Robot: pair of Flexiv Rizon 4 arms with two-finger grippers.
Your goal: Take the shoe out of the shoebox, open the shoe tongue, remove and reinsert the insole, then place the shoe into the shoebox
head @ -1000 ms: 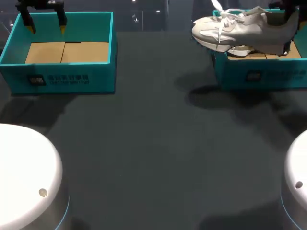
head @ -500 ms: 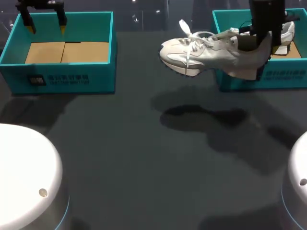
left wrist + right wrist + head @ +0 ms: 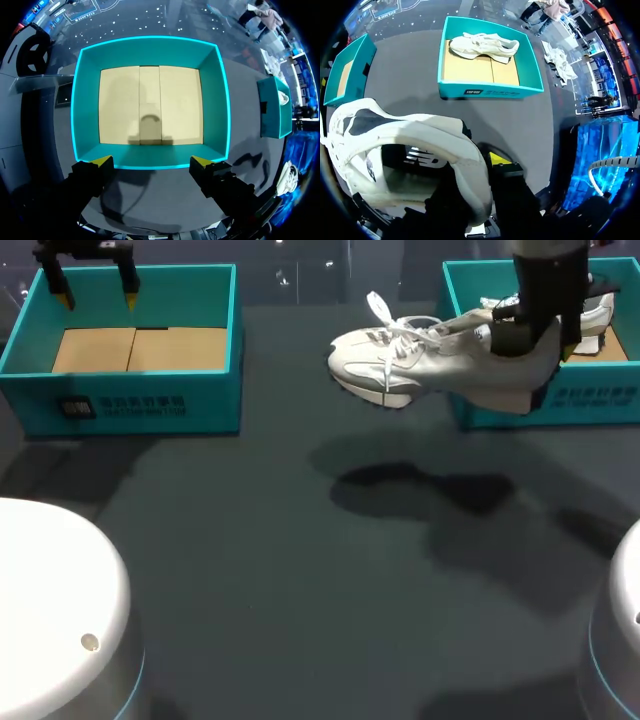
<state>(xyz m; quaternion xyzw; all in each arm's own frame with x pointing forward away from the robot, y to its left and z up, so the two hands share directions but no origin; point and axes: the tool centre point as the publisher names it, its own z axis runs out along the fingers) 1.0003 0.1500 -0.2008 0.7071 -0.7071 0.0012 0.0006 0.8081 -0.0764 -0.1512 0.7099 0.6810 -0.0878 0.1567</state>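
Note:
A white sneaker [image 3: 430, 360] hangs in the air over the dark table, just left of the right teal shoebox [image 3: 590, 400], toe pointing left and laces dangling. My right gripper [image 3: 540, 330] is shut on its heel collar. In the right wrist view the sneaker [image 3: 410, 135] fills the space at my right gripper [image 3: 480, 170], with one finger inside the collar and one yellow tip outside. A second white sneaker [image 3: 600, 310] lies inside the right shoebox [image 3: 490, 91]. My left gripper [image 3: 97, 295] hangs open above the empty left teal shoebox [image 3: 120, 410], nothing between its fingers [image 3: 102, 161].
The left shoebox [image 3: 150, 45] has a bare cardboard floor. The second sneaker [image 3: 482, 46] rests on its side in the right box. White robot bases [image 3: 50, 610] stand at the near corners of the table. Open dark tabletop [image 3: 300, 570] lies between the two boxes.
My right gripper has carried the sneaker out of the right shoebox and leftward over the table. The left arm has not moved.

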